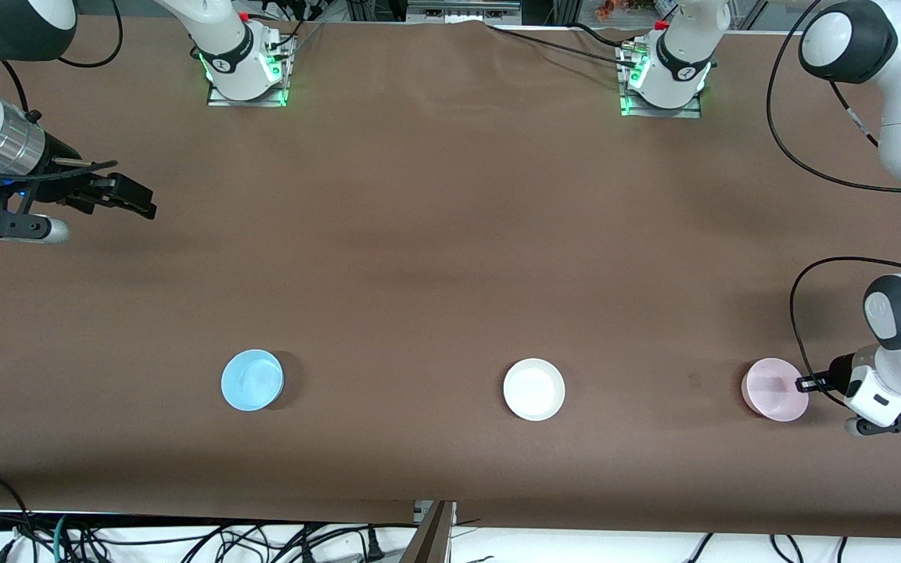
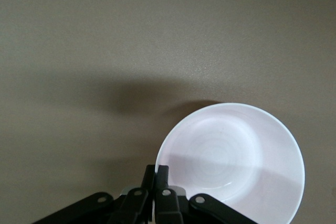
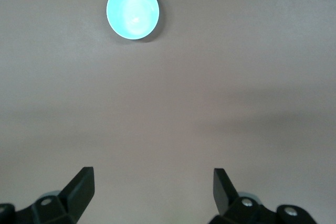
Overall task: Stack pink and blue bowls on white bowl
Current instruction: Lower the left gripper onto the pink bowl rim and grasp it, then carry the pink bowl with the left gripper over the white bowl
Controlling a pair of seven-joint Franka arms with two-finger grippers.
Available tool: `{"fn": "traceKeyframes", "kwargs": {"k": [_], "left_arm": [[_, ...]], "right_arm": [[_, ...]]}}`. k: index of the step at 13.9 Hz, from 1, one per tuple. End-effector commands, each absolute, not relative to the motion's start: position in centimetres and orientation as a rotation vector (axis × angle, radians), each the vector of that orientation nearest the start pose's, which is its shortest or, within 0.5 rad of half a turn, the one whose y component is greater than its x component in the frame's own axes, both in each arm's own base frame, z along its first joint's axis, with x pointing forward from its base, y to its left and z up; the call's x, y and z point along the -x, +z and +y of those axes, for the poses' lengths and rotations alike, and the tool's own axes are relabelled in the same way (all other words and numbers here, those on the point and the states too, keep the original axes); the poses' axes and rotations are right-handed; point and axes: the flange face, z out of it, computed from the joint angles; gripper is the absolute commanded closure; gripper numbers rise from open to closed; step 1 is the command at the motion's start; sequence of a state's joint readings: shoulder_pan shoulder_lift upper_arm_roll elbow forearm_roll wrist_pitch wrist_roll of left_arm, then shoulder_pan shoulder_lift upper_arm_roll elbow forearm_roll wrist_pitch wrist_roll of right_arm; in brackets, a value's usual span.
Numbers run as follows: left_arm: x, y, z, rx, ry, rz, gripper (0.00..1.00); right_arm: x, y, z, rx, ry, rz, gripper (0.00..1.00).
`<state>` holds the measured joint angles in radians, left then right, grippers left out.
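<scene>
The pale pink bowl (image 1: 771, 389) sits toward the left arm's end of the table. My left gripper (image 1: 804, 384) is shut on its rim, one finger inside and one outside; the left wrist view shows the bowl (image 2: 231, 161) and the pinched fingertips (image 2: 161, 174). The white bowl (image 1: 533, 389) sits in the middle, and the sky-blue bowl (image 1: 252, 380) sits toward the right arm's end. All three stand in one row. My right gripper (image 1: 134, 199) is open and empty in the air over the table's right-arm end. Its wrist view shows the blue bowl (image 3: 132, 11) well ahead of the gripper (image 3: 152, 177).
The brown table cover (image 1: 435, 234) is bare apart from the three bowls. The two arm bases (image 1: 243, 66) (image 1: 665, 74) stand along the edge farthest from the front camera. Cables lie below the table's near edge (image 1: 184, 539).
</scene>
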<state>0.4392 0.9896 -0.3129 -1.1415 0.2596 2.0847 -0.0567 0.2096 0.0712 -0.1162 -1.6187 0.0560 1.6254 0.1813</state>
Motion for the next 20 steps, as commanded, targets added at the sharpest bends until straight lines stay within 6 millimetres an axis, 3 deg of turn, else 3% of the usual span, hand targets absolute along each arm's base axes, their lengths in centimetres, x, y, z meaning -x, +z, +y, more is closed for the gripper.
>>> {"fn": "traceKeyframes", "kwargs": {"k": [1, 5, 7, 12, 18, 20], "left_arm": [[-75.5, 23.2, 14.4, 3.120, -0.003, -0.322, 1.00], [-76.2, 26.9, 3.4, 3.084, 0.095, -0.525, 1.00], [-76.4, 30.0, -2.8, 3.071, 0.063, -0.578, 1.00], [-76.0, 33.4, -14.8, 3.097, 0.050, -0.854, 1.00], [-74.6, 33.6, -23.7, 3.080, -0.025, -1.062, 1.00], [-74.1, 32.7, -26.3, 3.080, -0.035, -1.101, 1.00]], "right_arm": [[-57.4, 57.9, 7.7, 3.109, 0.070, 0.100, 0.00], [-58.0, 58.9, 7.8, 3.091, -0.012, 0.104, 0.00], [-58.6, 59.4, 8.4, 3.090, -0.108, 0.088, 0.00], [-59.8, 58.6, 8.3, 3.087, -0.167, 0.096, 0.00], [-60.4, 58.2, 8.2, 3.084, -0.200, 0.099, 0.00], [-60.4, 58.1, 8.2, 3.085, -0.193, 0.102, 0.00]]}}
